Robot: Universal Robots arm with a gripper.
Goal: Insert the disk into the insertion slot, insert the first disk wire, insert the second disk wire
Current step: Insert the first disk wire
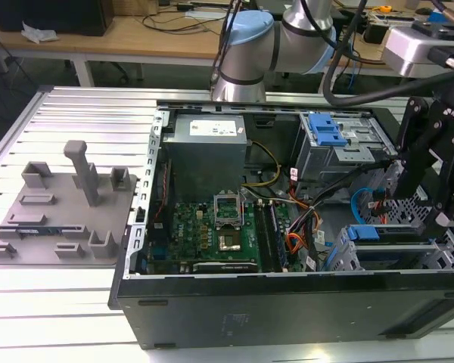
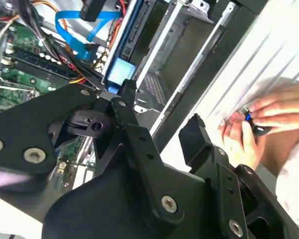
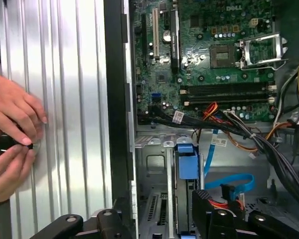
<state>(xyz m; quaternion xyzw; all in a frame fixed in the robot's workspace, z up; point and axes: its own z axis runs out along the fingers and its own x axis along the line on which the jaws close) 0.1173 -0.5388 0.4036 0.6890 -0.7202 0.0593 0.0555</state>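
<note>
The disk point(image 1: 390, 253) lies in its bright blue carrier point(image 3: 186, 160) inside the insertion slot point(image 1: 343, 255), the grey metal cage point(image 3: 152, 164) at the case's corner on the exterior view's right. My gripper point(image 1: 425, 206) hangs just above that cage, open, with nothing between its black fingers point(image 2: 125, 94). The second disk wire point(image 3: 236, 180), a light blue flat cable, loops beside the cage point(image 1: 357, 203) with its dark plug free. The first disk wire point(image 3: 212, 110), an orange and black bundle, runs from the motherboard side point(image 1: 293, 242).
A person's hands point(image 3: 10, 134) hold a small dark object on the ribbed aluminium table point(image 3: 74, 99) just outside the case wall point(image 2: 254, 124). A grey fixture plate point(image 1: 60, 212) sits on the exterior view's left. An upper bay with a blue latch point(image 1: 325, 130) stands behind the gripper.
</note>
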